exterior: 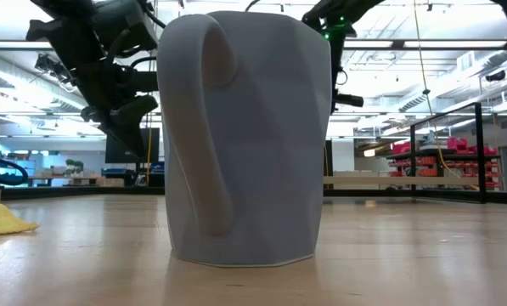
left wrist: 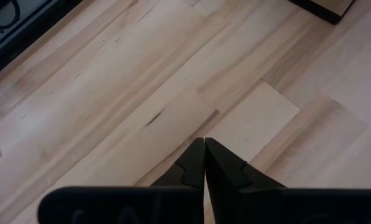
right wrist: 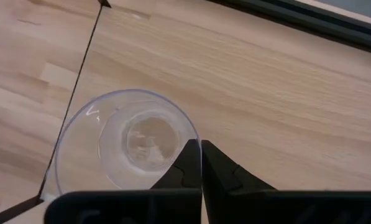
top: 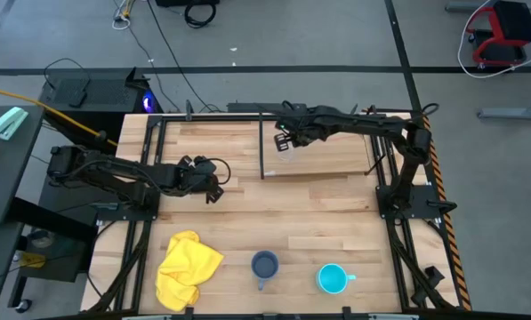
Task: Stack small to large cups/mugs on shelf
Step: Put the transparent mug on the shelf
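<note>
The small clear glass cup [right wrist: 126, 140] is at the left end of the light-wood shelf [top: 332, 151], under my right gripper [top: 282, 140], which is shut on it. The dark grey-blue mug [top: 264, 265] and the cyan mug [top: 333, 279] stand upright on their bases near the table's near edge. The grey-blue mug [exterior: 245, 136] fills the low view. My left gripper [top: 217, 188] is shut and empty over bare tabletop at the left of centre; it also shows in the left wrist view [left wrist: 204, 142]. My right gripper pinches the glass cup's rim [right wrist: 186, 132] between its two fingers, one finger inside the cup and one outside. The fingers come from above, pointing down. The cup is upright, mouth up. Whether its base rests on the shelf I cannot tell.
A crumpled yellow cloth [top: 187, 267] lies at the table's near left. A thin black upright [top: 262, 147] stands at the shelf's left edge, close beside the cup. Black frame rails [top: 390, 191] run along the table's sides.
</note>
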